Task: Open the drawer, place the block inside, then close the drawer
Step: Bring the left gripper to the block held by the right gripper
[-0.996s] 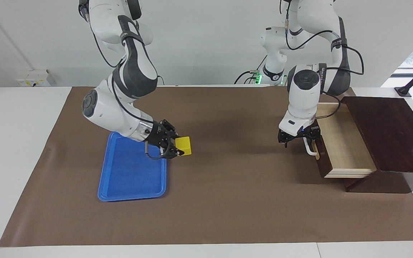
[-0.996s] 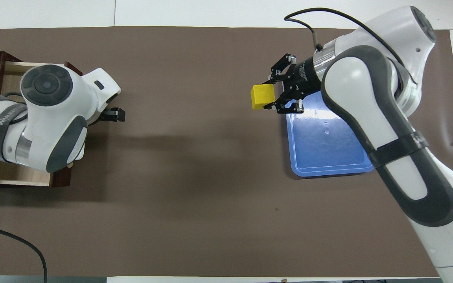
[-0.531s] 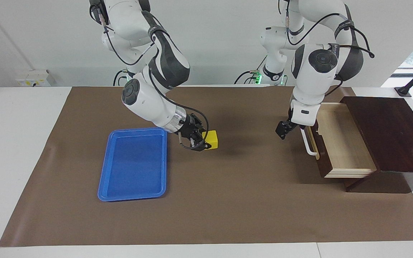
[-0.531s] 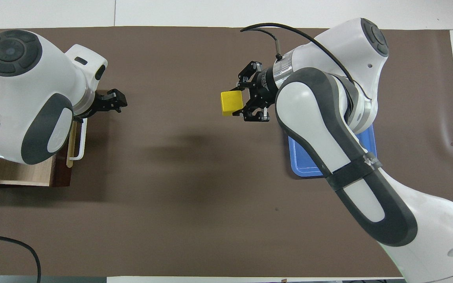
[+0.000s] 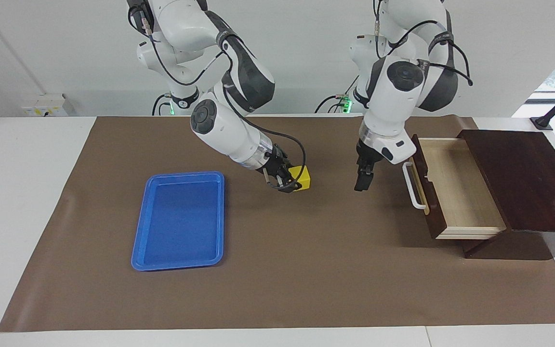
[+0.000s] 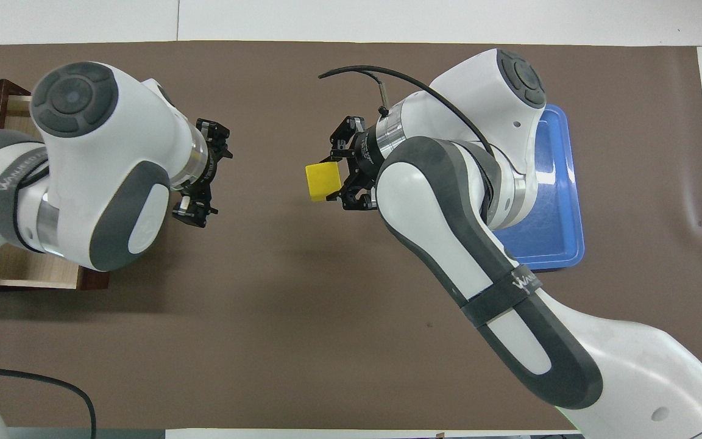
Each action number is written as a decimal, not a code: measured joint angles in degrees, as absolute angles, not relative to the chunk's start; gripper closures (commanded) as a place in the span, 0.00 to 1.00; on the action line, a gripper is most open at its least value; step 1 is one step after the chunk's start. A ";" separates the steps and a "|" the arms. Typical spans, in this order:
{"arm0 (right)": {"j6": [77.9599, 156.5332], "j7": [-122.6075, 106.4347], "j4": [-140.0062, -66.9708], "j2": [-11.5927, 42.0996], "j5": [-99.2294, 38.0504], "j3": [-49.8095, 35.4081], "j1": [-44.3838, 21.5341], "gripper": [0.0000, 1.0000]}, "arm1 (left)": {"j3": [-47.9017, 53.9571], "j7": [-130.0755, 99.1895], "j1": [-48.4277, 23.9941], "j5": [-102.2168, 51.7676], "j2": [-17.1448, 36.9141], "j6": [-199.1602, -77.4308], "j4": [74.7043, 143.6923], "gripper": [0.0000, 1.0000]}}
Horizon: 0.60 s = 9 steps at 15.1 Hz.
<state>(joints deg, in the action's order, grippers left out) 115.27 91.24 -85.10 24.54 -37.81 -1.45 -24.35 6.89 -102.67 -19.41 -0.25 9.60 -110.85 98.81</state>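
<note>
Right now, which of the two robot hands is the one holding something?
The right gripper, up over the bare mat between the blue tray and the open drawer, grips the block. The left gripper carries nothing.

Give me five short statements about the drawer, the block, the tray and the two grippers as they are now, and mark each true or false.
1. The drawer is pulled open. True.
2. The block lies inside the drawer. False: the right gripper holds it over the brown mat, between the blue tray and the drawer.
3. The blue tray has nothing in it. True.
4. The left gripper grips the drawer's white handle. False: it hangs over the mat in front of the drawer, apart from the handle.
5. The drawer's interior is pale wood. True.
</note>
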 measured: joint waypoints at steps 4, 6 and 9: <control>115.27 91.48 -85.10 24.54 -37.81 -1.40 -24.34 1.00 | 6.96 -117.29 -24.14 -4.17 10.07 -115.73 98.86 0.00; 115.27 92.21 -85.10 24.54 -37.81 -1.42 -24.36 1.00 | 6.97 -123.16 -25.97 -4.56 11.30 -119.27 98.89 0.00; 115.27 92.89 -85.09 24.54 -37.81 -1.51 -24.76 1.00 | 6.96 -127.09 -27.60 -4.61 13.10 -123.02 98.90 0.00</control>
